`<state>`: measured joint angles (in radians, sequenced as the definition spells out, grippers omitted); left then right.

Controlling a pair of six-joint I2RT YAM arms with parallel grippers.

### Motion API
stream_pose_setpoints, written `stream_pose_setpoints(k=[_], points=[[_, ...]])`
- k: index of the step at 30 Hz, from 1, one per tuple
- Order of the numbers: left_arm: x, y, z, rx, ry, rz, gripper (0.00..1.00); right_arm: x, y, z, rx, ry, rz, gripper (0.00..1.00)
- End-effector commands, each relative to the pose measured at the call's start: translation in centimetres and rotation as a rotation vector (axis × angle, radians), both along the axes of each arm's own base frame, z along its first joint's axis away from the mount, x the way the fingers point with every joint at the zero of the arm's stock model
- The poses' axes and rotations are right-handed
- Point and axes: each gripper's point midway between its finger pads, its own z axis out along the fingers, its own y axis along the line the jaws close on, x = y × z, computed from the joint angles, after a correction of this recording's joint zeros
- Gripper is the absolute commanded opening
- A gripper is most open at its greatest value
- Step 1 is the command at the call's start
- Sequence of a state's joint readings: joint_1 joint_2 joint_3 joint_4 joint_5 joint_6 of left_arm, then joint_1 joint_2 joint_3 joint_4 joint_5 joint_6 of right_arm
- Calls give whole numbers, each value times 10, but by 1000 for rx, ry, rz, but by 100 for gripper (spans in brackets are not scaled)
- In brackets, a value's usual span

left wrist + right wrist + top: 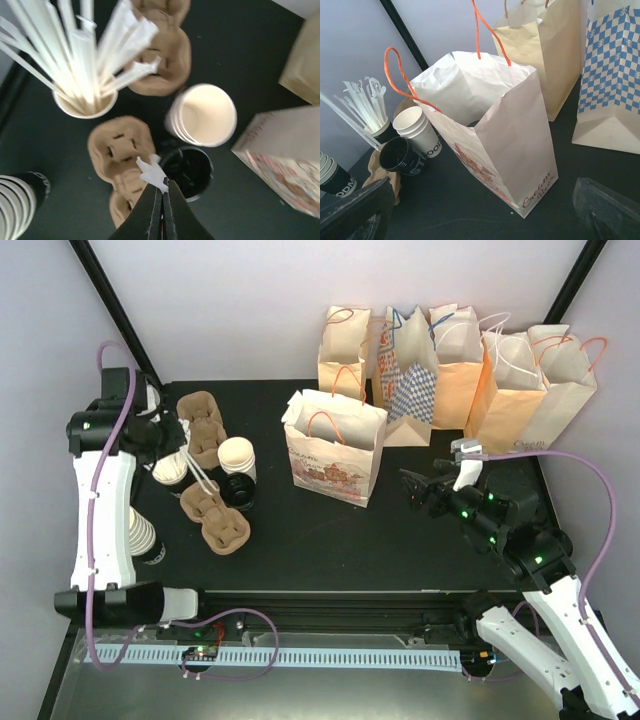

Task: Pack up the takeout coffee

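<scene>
Overhead, I saw a matte black table (pixel 330 540) boxed in by pale lilac walls (pixel 230 300), with black frame poles (pixel 110 300) slanting up at the back corners. A white slotted cable duct (pixel 300 655) ran along the near edge at 6 o'clock. A row of paper bags (pixel 455 370) stood against the back wall from 12 to 2 o'clock, one of them blue-checked (pixel 412 390). An open white bag (pixel 335 455) with orange handles stood alone near the table's centre.

The takeout coffee (pixel 238 492) stood upright at 9 o'clock from that bag, black lid up. A nested stack of cream cups (pixel 238 453) was just beside it at its 12 o'clock, and a brown pulp carrier (pixel 215 520) at its 7 o'clock. A second carrier (pixel 203 425) lay farther back at 11 o'clock.

My left gripper (pixel 163 195) hung over the near carrier by the coffee, clenched on the torn white ends of two paper-wrapped straws (pixel 151 175). A cup of straws (pixel 85 107) showed at 10 o'clock in its wrist view. My right gripper (pixel 413 491), at 3 o'clock of the open bag, was released, jaws spread wide.
</scene>
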<state>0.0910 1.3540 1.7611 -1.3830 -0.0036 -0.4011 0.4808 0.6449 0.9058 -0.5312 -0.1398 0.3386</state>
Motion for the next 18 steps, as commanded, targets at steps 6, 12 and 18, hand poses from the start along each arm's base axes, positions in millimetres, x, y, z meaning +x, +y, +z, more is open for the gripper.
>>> stream_pose_setpoints(k=[6, 12, 18], points=[[-63, -78, 100, -294, -500, -284, 2, 4, 2, -8, 11, 19, -1, 100], [-80, -105, 149, -433, -707, -402, 2, 5, 3, -10, 20, 31, -2, 100], [-82, -140, 189, -664, -882, -637, 2, 6, 2, -10, 16, 34, -13, 100]])
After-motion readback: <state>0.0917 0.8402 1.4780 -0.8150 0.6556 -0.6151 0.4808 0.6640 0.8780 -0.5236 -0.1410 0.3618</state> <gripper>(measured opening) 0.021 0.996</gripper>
